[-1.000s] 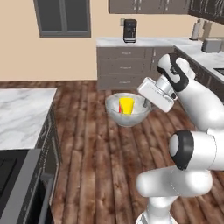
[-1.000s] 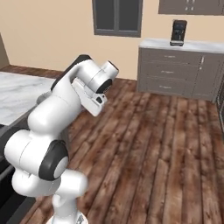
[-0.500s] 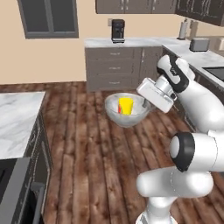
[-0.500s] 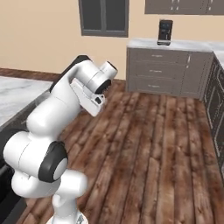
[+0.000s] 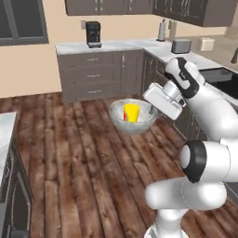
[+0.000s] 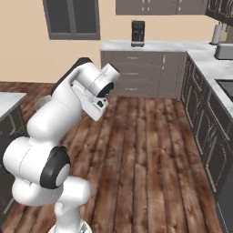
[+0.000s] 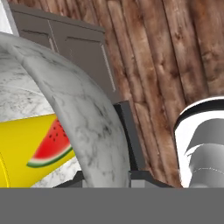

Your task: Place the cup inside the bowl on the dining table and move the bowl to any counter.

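Note:
The speckled grey-white bowl (image 5: 132, 122) hangs in the air above the wooden floor with the yellow cup (image 5: 131, 112) standing inside it. My gripper (image 5: 154, 110) is shut on the bowl's right rim. In the hand view the bowl's marbled rim (image 7: 87, 113) arches between my jaws, a dark finger (image 7: 127, 140) presses its outer wall, and the cup (image 7: 26, 144) inside shows a watermelon-slice picture. A corner of the dining table (image 5: 3, 125) shows at the left edge. The counter (image 5: 116, 45) runs along the back wall and turns down the right side past a black sink (image 5: 218, 75).
A coffee machine (image 5: 93, 34), a toaster (image 5: 181, 46) and a paper-towel roll (image 5: 161, 30) stand on the counter. Dark cabinets (image 6: 145, 75) line the back and right walls. The dining table's edge (image 6: 8, 98) lies left of the arm, and open wooden floor (image 6: 145, 150) stretches ahead.
The whole picture has shifted: the base has turned, so the corner cabinets and sink counter now lie closer ahead and to the right. The bowl with the cup stays in my grip.

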